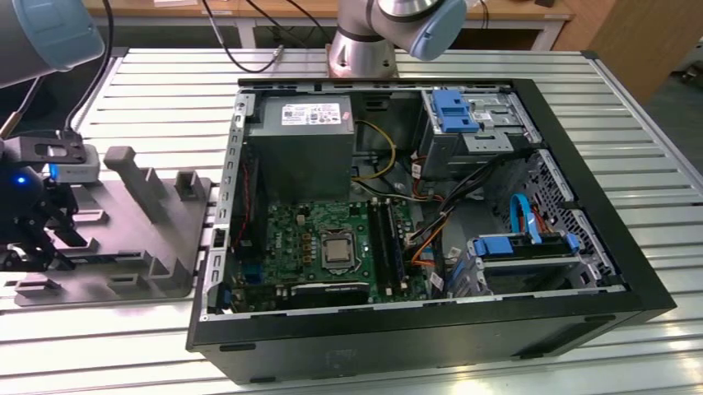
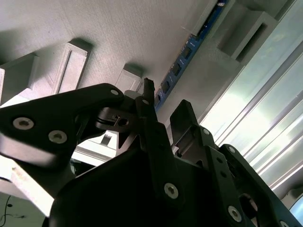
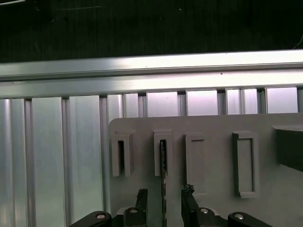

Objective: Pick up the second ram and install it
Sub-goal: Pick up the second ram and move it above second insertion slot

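Hanging low at the exterior view's far left, wrist turned straight down, with the gripper [image 1: 39,239] over the near end of a grey holder [image 1: 143,247] lying on the slatted desk [image 1: 154,90]. Standing spread in the first wrist view, jaws to either side of the second ram [image 3: 163,161], a gap showing on each side and nothing pinched. Sitting on edge in one of the holder's narrow slots, the second ram, thin edge up between the jaws; in the second wrist view, running away from the jaw tips along the holder with its row of chips showing. Lying open just right of the holder, a black computer case [image 1: 615,284], motherboard [image 1: 308,239] facing up inside. Rising behind the case, the arm's base [image 1: 363,49], with a joint reaching out to the right.
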Controlling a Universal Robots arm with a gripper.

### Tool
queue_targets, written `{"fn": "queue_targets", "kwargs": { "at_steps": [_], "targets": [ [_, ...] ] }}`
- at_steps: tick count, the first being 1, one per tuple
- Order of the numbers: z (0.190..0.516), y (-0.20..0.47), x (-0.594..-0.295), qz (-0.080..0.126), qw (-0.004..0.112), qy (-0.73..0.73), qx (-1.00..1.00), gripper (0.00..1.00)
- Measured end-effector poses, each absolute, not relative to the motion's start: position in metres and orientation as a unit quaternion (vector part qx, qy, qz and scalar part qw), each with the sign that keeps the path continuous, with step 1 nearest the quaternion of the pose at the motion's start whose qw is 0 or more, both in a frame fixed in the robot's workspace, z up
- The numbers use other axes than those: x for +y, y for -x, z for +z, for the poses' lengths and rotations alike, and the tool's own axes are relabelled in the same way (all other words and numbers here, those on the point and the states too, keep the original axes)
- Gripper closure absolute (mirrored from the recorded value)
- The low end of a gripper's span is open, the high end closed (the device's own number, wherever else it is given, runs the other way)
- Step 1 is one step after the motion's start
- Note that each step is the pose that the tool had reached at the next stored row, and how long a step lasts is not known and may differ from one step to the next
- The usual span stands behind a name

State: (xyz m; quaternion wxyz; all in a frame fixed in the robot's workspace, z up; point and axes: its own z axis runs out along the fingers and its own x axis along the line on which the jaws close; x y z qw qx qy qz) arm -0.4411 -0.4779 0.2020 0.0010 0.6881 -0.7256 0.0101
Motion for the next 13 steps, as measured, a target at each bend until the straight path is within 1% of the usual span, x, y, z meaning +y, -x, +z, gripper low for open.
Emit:
{"fn": "queue_targets", "kwargs": {
  "at_steps": [7,8,9,10,12,13],
  "targets": [
    [0.202,0.4403,-0.4779,0.01,0.001,-0.688,-0.725,0.59],
    [0.202,0.4403,-0.4779,0.01,0.001,-0.688,-0.725,0.6],
    [0.202,0.4403,-0.4779,0.01,0.001,-0.688,-0.725,0.66],
    [0.202,0.4403,-0.4779,0.01,0.001,-0.688,-0.725,0.66],
    [0.202,0.4403,-0.4779,0.01,0.001,-0.688,-0.725,0.78],
    [0.202,0.4403,-0.4779,0.01,0.001,-0.688,-0.725,0.78]
  ]
}}
